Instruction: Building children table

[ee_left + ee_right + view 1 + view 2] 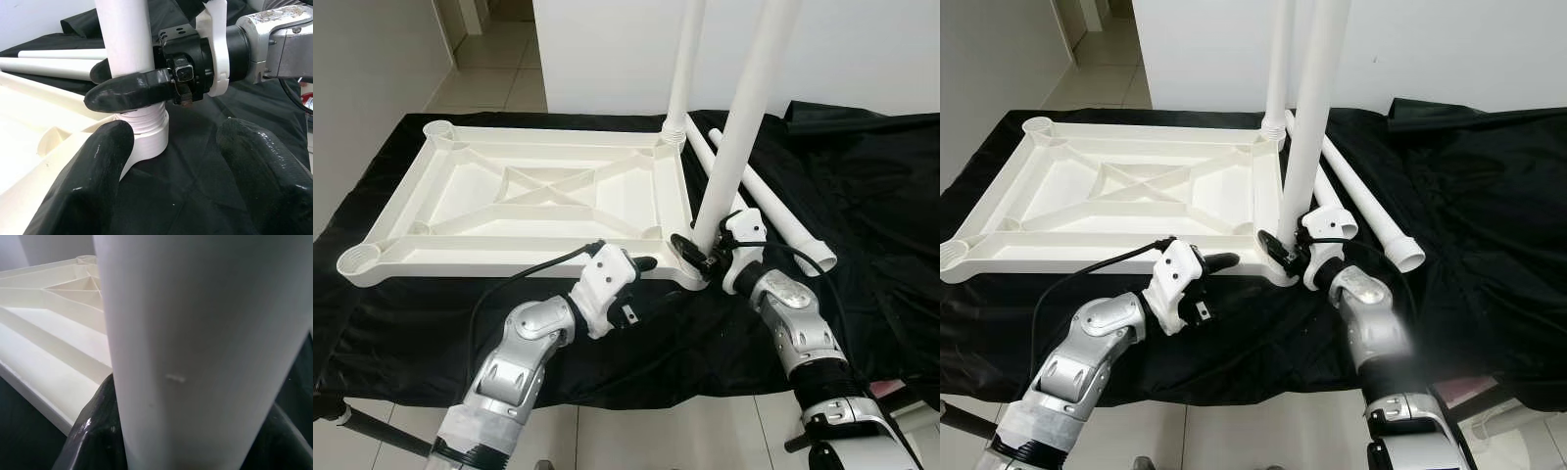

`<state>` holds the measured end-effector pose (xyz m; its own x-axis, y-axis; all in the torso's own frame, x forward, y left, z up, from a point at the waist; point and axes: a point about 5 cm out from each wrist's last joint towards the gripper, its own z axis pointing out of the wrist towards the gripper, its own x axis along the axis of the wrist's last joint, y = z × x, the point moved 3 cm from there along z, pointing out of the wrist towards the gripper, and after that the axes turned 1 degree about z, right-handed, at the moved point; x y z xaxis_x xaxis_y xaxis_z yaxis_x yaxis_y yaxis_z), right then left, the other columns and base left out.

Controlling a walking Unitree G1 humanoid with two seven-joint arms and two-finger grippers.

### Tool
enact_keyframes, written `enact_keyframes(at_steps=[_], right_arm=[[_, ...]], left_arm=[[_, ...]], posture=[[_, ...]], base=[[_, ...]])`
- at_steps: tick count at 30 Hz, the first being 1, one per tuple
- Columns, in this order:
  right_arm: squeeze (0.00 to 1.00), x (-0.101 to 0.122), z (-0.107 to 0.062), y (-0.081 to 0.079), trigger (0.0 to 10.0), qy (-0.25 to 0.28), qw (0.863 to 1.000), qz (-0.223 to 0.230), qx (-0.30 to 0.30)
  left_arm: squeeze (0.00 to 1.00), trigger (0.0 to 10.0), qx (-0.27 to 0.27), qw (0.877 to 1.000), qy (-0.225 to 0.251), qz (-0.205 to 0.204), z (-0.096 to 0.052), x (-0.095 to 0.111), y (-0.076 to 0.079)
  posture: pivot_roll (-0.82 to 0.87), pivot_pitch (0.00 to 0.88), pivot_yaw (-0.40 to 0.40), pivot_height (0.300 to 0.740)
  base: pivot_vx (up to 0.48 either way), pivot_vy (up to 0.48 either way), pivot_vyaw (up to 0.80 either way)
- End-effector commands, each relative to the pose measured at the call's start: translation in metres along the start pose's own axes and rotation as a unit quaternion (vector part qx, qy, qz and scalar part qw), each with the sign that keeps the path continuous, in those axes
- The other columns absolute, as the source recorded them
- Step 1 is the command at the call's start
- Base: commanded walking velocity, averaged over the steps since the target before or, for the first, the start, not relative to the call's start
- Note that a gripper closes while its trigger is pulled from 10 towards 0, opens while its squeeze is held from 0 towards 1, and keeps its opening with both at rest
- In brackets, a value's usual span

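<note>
Right end effector point(697, 251) clenches upright leg point(736, 147) at tabletop point(524, 196) corner; left end effector point(641, 264) released alongside.

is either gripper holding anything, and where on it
The right gripper clamps the upright table leg near its threaded bottom end. The left gripper holds nothing.

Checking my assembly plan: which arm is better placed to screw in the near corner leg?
Right: its pincer already clamps the upright leg just above the threaded socket. The left pincer is open, beside it.
</note>
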<state>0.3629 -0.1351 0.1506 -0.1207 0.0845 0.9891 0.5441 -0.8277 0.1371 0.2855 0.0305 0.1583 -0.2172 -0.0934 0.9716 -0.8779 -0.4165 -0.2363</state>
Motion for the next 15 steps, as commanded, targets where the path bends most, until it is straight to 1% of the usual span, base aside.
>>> enact_keyframes(at_steps=[1,2,4,8,10,11,13,15], right_arm=[[0.0,-0.015,-0.004,-0.003,10.0,-0.029,0.999,0.016,-0.022],[0.0,-0.013,-0.003,-0.003,10.0,-0.025,0.998,0.029,-0.046],[0.0,-0.013,-0.003,-0.003,10.0,-0.025,0.998,0.029,-0.046],[0.0,-0.008,-0.003,-0.006,10.0,-0.01,0.992,0.055,-0.111],[0.0,-0.008,-0.003,-0.006,10.0,-0.01,0.992,0.055,-0.111],[0.0,-0.007,-0.003,-0.007,10.0,-0.006,0.989,0.064,-0.13],[0.0,-0.007,-0.003,-0.007,10.0,-0.006,0.989,0.064,-0.13],[0.0,-0.005,-0.005,-0.008,10.0,0.003,0.974,0.074,-0.214]], left_arm=[[0.0,10.0,0.026,1.0,-0.006,-0.004,0.0,-0.003,-0.001],[0.0,10.0,0.026,1.0,-0.007,-0.004,-0.001,-0.003,-0.001],[0.0,10.0,0.026,1.0,-0.007,-0.004,-0.001,-0.003,-0.001],[0.0,10.0,0.028,1.0,-0.009,-0.003,0.0,-0.003,-0.003],[0.0,10.0,0.028,1.0,-0.009,-0.003,0.0,-0.003,-0.003],[0.0,10.0,0.028,1.0,-0.009,-0.003,-0.001,-0.003,-0.003],[0.0,10.0,0.028,1.0,-0.009,-0.003,-0.001,-0.003,-0.003],[0.0,10.0,0.028,1.0,-0.009,-0.002,-0.001,-0.003,-0.004]], posture=[[-0.07,0.081,0.0,0.74],[-0.07,0.083,-0.001,0.74],[-0.07,0.083,-0.001,0.74],[-0.07,0.084,-0.002,0.74],[-0.07,0.084,-0.002,0.74],[-0.07,0.083,0.0,0.74],[-0.07,0.083,0.0,0.74],[-0.07,0.081,0.001,0.74]], base=[[0.0,0.0,0.0],[0.0,0.0,0.0],[0.0,0.0,0.0],[0.0,0.0,0.0],[0.0,0.0,0.0],[0.0,0.0,0.0],[0.0,0.0,0.0],[0.0,0.0,0.0]])
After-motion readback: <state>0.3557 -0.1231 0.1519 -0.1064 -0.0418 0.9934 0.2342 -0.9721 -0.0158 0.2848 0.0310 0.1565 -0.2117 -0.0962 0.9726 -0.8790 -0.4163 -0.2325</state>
